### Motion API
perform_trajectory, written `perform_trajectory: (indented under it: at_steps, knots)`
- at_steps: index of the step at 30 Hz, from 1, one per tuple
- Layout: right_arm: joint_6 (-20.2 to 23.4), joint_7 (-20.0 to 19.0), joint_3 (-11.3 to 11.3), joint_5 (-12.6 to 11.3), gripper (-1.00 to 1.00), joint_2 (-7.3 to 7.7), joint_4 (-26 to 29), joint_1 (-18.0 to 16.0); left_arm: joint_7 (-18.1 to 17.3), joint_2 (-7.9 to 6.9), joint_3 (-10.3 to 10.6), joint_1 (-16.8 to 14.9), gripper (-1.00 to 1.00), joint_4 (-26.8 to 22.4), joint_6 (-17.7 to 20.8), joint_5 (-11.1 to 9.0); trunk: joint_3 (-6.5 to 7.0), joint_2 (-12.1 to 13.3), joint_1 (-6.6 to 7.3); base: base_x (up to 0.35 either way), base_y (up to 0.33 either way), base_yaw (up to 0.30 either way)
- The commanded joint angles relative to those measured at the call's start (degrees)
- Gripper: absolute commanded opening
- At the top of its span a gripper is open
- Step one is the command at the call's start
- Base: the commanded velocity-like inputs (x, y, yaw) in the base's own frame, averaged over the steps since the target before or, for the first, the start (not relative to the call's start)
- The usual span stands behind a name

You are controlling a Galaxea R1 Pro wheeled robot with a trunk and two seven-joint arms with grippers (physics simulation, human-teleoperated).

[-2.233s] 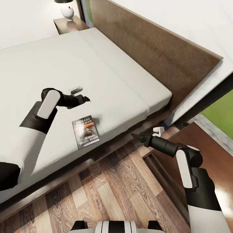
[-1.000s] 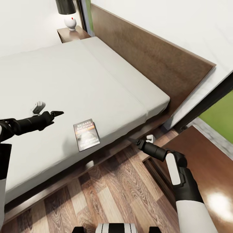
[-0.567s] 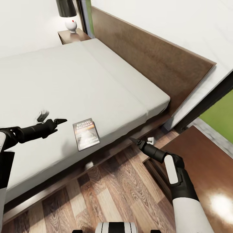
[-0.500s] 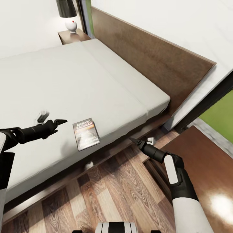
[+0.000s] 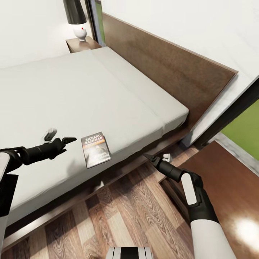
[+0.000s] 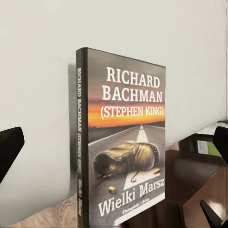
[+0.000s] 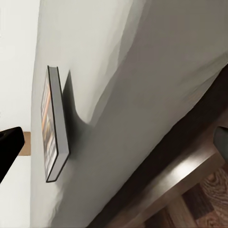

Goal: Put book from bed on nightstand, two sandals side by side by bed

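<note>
The book [image 5: 95,149], dark-covered with white lettering and an orange band, lies flat on the off-white bed [image 5: 108,93] near its front edge. My left gripper [image 5: 70,139] hovers just left of the book, open and pointing at it. In the left wrist view the book [image 6: 124,142] sits between and beyond the black fingertips [image 6: 8,151]. My right gripper [image 5: 147,157] is open beside the bed frame, to the right of the book and about level with the mattress top; its wrist view catches the book [image 7: 54,128] edge-on. The sandals are out of view.
A nightstand [image 5: 230,180] with a glossy brown top stands at my right, beside the headboard [image 5: 172,68]. A second nightstand [image 5: 82,44] with a white lamp [image 5: 80,33] sits at the bed's far side. Wood-plank floor [image 5: 118,212] lies before the bed frame.
My left arm has dropped from above the mattress and now reaches in low from the left, its tip closer to the book. The right gripper stayed beside the bed frame. The view shifted slightly.
</note>
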State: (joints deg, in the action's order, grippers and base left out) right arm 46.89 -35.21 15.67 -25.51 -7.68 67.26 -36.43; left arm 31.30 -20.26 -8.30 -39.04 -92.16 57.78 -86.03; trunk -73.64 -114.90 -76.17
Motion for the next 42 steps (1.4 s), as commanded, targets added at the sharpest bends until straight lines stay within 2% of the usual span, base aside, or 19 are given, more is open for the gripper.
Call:
perform_trajectory:
  at_steps: [1,6,12,14,15,23,24,25,26,27,31,33,42]
  knots:
    - [0.3,-0.3,0.1,-0.2,1.00,-0.24,-0.2,0.0,-1.5,-0.01,-0.1,0.4,1.00,0.0,0.2,-0.6,0.06,0.0,0.00,0.000,0.000,0.000]
    - [0.3,-0.6,-0.1,-0.4,1.00,-0.53,-0.4,0.0,-5.0,-0.28,-0.2,0.6,1.00,0.0,0.2,-0.6,0.52,0.0,0.00,0.000,0.000,0.008]
    - [0.4,-0.6,-0.1,-0.5,1.00,-0.66,-0.4,0.1,-5.9,-0.49,-0.3,0.2,1.00,0.0,0.2,-0.7,1.07,0.0,0.00,0.000,0.000,0.039]
    - [0.4,-0.7,-0.3,-0.7,1.00,-0.99,-0.5,0.1,-6.5,-1.04,-0.9,0.0,1.00,0.0,0.4,-0.9,1.26,0.0,0.00,0.000,0.000,0.064]
    - [0.4,-0.7,-0.6,-0.8,1.00,-1.24,-0.5,0.1,-6.7,-1.49,-2.0,0.0,1.00,0.0,0.5,-1.2,1.35,0.0,0.00,0.000,0.000,0.072]
    - [0.8,-0.6,-2.1,-1.4,1.00,-1.59,-0.5,0.1,-6.9,-2.91,-5.1,-0.1,1.00,0.0,1.8,-2.5,2.08,0.0,0.00,0.000,0.000,0.077]
    - [0.8,-0.6,-2.3,-1.6,1.00,-1.62,-0.5,0.1,-6.9,-3.13,-5.4,-0.1,1.00,0.0,1.9,-2.9,2.17,0.0,0.00,0.000,0.000,0.081]
    - [0.9,-0.5,-2.5,-2.2,1.00,-1.64,-0.5,0.1,-6.8,-3.67,-6.1,-0.3,1.00,0.0,2.0,-5.1,2.27,0.0,0.00,0.000,0.000,0.082]
    - [0.9,-0.5,-2.5,-2.4,1.00,-1.64,-0.5,0.1,-6.7,-3.83,-6.2,-0.3,1.00,0.0,2.0,-6.0,2.36,0.0,0.00,0.000,0.000,0.082]
    - [0.9,-0.5,-2.5,-2.4,1.00,-1.64,-0.5,0.1,-6.7,-3.83,-6.2,-0.3,1.00,0.0,2.0,-6.0,2.45,0.0,0.00,0.000,0.000,0.082]
    - [1.0,-0.5,-2.6,-3.4,1.00,-1.64,-0.5,0.2,-6.5,-4.66,-6.5,-0.3,1.00,0.0,2.1,-8.8,2.74,0.0,0.00,0.000,0.000,0.060]
    - [1.0,-0.5,-2.6,-4.0,1.00,-1.62,-0.5,0.3,-6.4,-4.96,-6.6,-0.3,1.00,0.0,2.1,-9.5,2.82,0.0,0.00,0.000,0.000,0.031]
    - [1.3,-0.3,-2.7,-5.4,1.00,-1.56,-0.5,0.4,-6.4,-5.35,-6.7,-0.3,1.00,0.0,2.2,-10.6,3.20,0.0,0.00,0.000,0.000,0.075]
